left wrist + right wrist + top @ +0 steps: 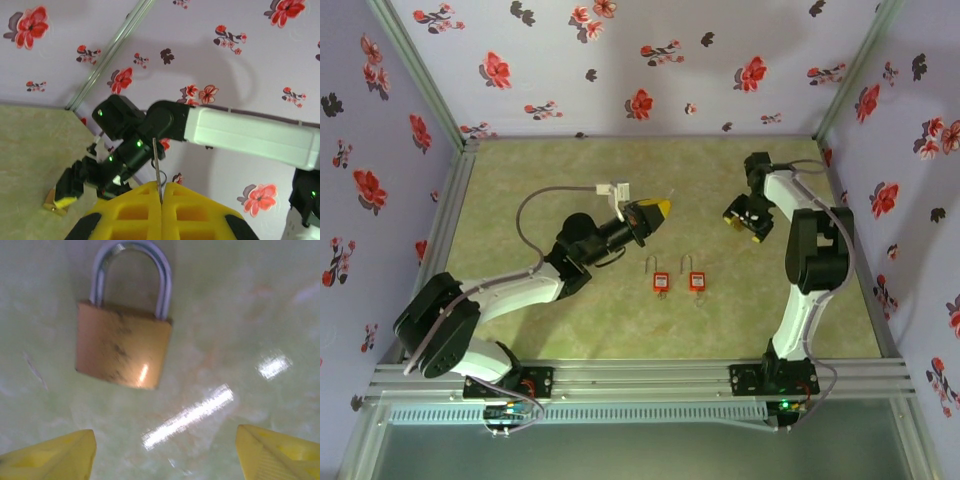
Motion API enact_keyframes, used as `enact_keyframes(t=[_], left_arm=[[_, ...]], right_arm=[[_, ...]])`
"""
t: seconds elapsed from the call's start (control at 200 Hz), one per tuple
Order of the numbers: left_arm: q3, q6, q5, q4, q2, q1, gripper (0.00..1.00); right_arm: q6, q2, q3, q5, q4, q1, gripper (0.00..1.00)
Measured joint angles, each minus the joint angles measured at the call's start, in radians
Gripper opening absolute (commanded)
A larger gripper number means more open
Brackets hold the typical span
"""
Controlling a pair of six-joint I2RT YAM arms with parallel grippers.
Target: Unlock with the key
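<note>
A thin metal key [157,167] sticks out from between the yellow fingers of my left gripper [161,192], which is shut on it. In the top view this gripper [660,209] hangs over the middle of the table and points toward the right arm. A brass padlock [122,347] lies flat on the green table, its steel shackle [132,270] closed. My right gripper [165,460] hovers over the table just short of the padlock. It is open, with its yellow fingertips [50,457] wide apart and nothing between them. The top view shows it [745,218] at the right of the table.
Two small red padlocks [661,281] [697,280] lie side by side near the table's middle front. A white bracket [613,189] sits behind the left gripper. Flower-patterned walls [620,60] enclose the table on three sides. The right arm [240,132] crosses the left wrist view.
</note>
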Motion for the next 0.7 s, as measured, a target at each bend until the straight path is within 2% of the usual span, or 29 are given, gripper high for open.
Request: enact_keyframes(t=[0.22, 0.525, 0.7], left_arm=[[-0.059, -0.004, -0.019, 0.006, -0.034, -0.005, 0.00], [-0.082, -0.006, -0.043, 0.013, -0.052, -0.006, 0.00], [-0.088, -0.011, -0.044, 0.016, -0.052, -0.006, 0.00]], right_arm=[[0.005, 0.108, 0.124, 0.013, 0.008, 0.000, 0.73], [0.021, 0.186, 0.152, 0.023, 0.006, -0.002, 0.72], [0.025, 0.204, 0.183, 0.023, 0.004, -0.002, 0.63]])
